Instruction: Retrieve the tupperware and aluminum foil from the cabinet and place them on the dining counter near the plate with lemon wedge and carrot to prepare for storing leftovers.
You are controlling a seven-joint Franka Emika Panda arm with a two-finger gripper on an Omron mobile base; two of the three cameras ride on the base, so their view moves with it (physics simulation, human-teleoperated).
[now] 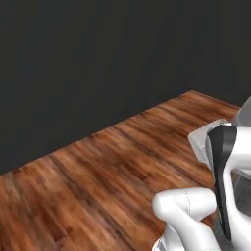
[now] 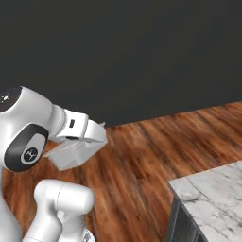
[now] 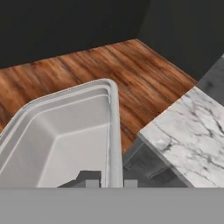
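White plastic forms the tupperware (image 3: pixel 65 135), an opaque rectangular tub with a wide stepped rim that takes up the lower left of the hand view, its open inside facing the camera. At the bottom centre of that view the gripper (image 3: pixel 110 180) is closed on the tub's right-hand rim: one dark finger tip sits inside the wall and the other just outside it, with the rim pinched between them. In the right base view the same tub (image 2: pixel 75 152) hangs at centre left, off the floor, just below the white hand (image 2: pixel 78 126) at the end of the arm (image 2: pixel 28 130), which rises from the lower left of the frame. In the left base view a corner of the tub (image 1: pixel 200 141) peeks out at the right edge, partly hidden behind the arm's white and black link (image 1: pixel 225 176). Brown wooden floor (image 1: pixel 98 186) with plank grain spreads across the lower half of both base views, meeting a plain dark wall (image 2: pixel 123 52) that covers the upper half. A corner of the dining counter (image 2: pixel 212 194), with a white-grey veined marble top, enters the lower right of the right base view, well apart from the tub; the same marble corner (image 3: pixel 188 140) lies at the right of the hand view, beside the tub, with its grey front face (image 3: pixel 144 164) below.
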